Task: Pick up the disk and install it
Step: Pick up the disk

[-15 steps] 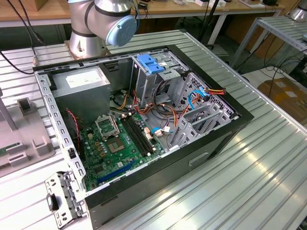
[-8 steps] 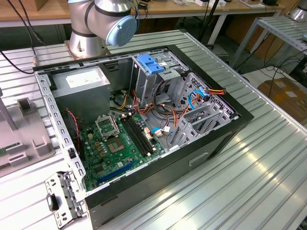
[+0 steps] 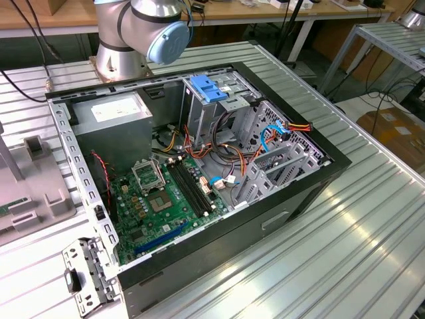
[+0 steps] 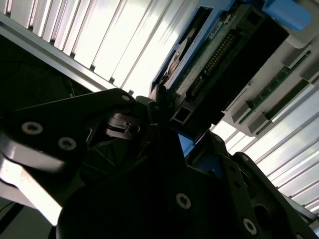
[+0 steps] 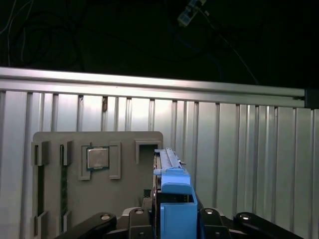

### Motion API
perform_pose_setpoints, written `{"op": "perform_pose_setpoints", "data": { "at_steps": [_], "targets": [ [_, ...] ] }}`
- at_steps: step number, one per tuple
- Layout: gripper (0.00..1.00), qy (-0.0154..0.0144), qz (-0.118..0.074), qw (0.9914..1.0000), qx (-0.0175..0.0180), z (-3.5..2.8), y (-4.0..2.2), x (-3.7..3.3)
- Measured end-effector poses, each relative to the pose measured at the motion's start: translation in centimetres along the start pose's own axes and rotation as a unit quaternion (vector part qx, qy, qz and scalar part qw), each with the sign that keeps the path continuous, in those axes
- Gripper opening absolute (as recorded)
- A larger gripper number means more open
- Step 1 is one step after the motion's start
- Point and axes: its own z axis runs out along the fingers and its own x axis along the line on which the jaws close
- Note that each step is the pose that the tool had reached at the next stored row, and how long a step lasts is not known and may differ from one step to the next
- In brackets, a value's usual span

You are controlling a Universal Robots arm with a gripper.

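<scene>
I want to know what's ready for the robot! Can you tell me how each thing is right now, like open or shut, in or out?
Black computer case: open, side panel off, insides showing.
Grey metal disk with blue rails: held in the gripper above the table, not yet in the case.
Square silver chip: seated flat in a tray recess.
Gripper: closed on the disk.

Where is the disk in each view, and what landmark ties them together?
Exterior view: disk out of view, grey tray at the view's left, on the ribbed table.
First wrist view: disk edge-on in the gripper, before that tray.
Second wrist view: disk at the gripper, table behind.
Shared landmark: ribbed table.
</scene>
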Motion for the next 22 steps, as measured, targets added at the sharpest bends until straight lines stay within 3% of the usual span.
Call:
{"op": "perform_pose_setpoints", "data": {
  "at_steps": [15, 22],
  "targets": [
    [0.37, -0.0085, 0.0, 0.99996, 0.0003, -0.36, 0.01, -0.04],
    [0.37, -0.0107, 0.0, 0.99994, 0.0004, -0.44, 0.02, -0.05]
  ]
}}
